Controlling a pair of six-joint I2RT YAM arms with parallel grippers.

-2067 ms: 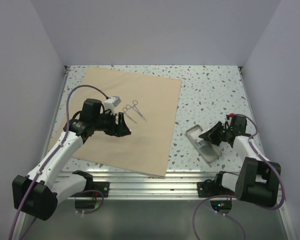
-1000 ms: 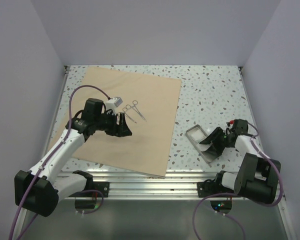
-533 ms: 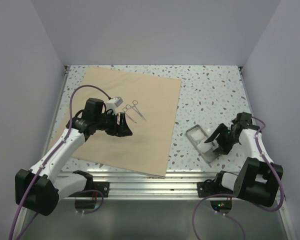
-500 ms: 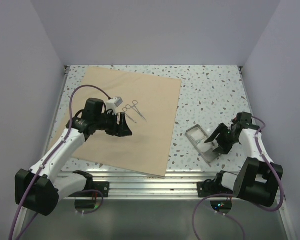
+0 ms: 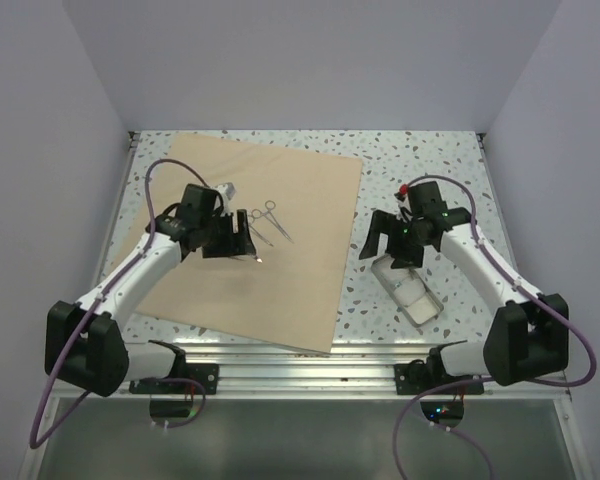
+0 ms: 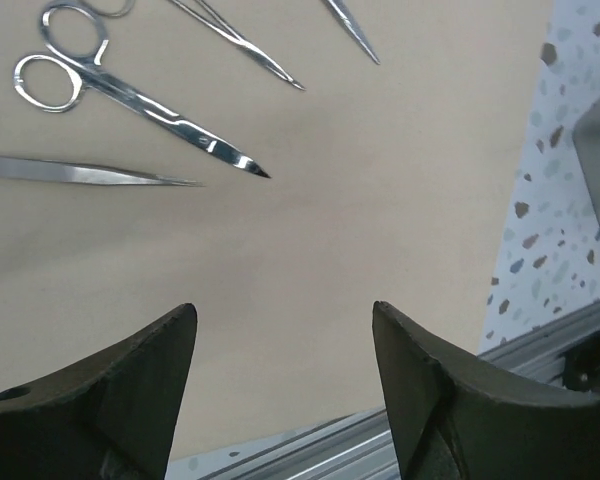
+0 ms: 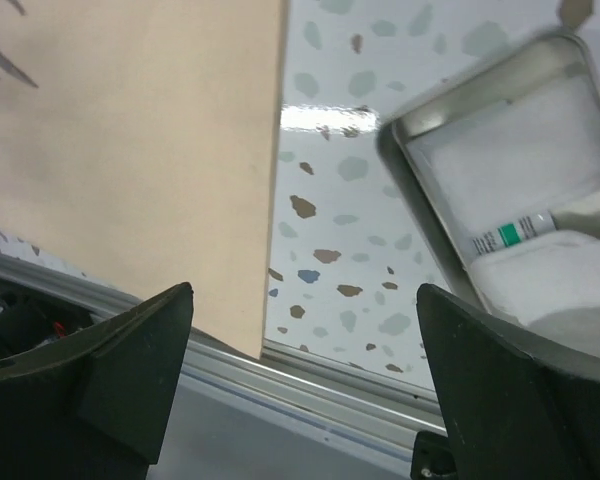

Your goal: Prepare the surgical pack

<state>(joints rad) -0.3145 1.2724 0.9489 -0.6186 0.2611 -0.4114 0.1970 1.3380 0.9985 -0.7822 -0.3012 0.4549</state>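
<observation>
Top cam sat high at the near edge, looking down on the whole table [image 5: 430,160]. Left wrist cam hung close over the surgical pack wrap [image 6: 380,200]. Right wrist cam caught its edge plus the metal tray [image 7: 500,150]; top view showed both.

The left arm [image 5: 130,282] and right arm [image 5: 485,268] have white tube-like links joined by bulky black joints. A purple cable [image 5: 146,190] loops along each. The left gripper [image 5: 242,243] and right gripper [image 5: 390,250] are black, with dark wedge-shaped fingers [image 6: 130,390]. A small red mark [image 5: 404,189] sits near the right wrist.
</observation>
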